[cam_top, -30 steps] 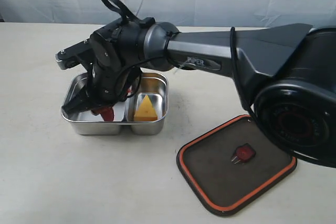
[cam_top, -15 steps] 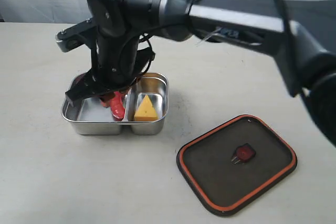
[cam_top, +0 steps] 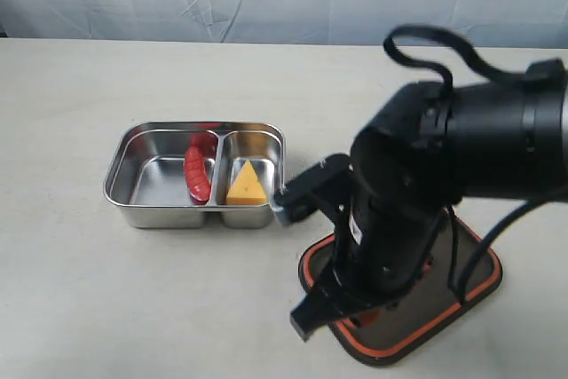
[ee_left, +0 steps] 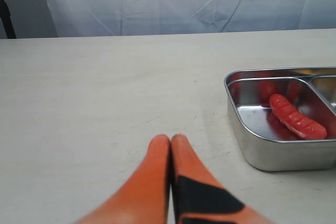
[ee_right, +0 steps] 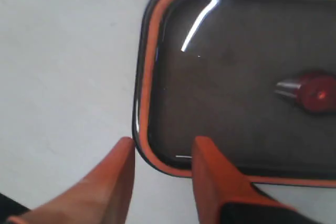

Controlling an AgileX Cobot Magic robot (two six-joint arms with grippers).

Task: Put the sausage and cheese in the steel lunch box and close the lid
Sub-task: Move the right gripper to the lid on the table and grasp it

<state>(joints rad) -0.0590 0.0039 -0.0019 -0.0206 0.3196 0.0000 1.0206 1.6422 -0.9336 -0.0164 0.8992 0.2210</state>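
Sausage [cam_top: 196, 174], cheese [cam_top: 246, 185] in separate lunch box [cam_top: 169, 217] compartments; right gripper [ee_right: 164, 143] parted, seemingly empty; left gripper [ee_left: 171, 139] closed.

No lettering, label, brand or number can be read (in any view).

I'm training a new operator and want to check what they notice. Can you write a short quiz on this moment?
1. True or false: the sausage and the cheese share one compartment of the box.
2. Where is the lid? A) on the box; B) flat on the table, apart from the box; C) leaning against the box.
3. Fill in: the right tool is ___ (open or shut), straddling the lid's rim.

Key: 1 false, the divider is between them; 2 B; 3 open.
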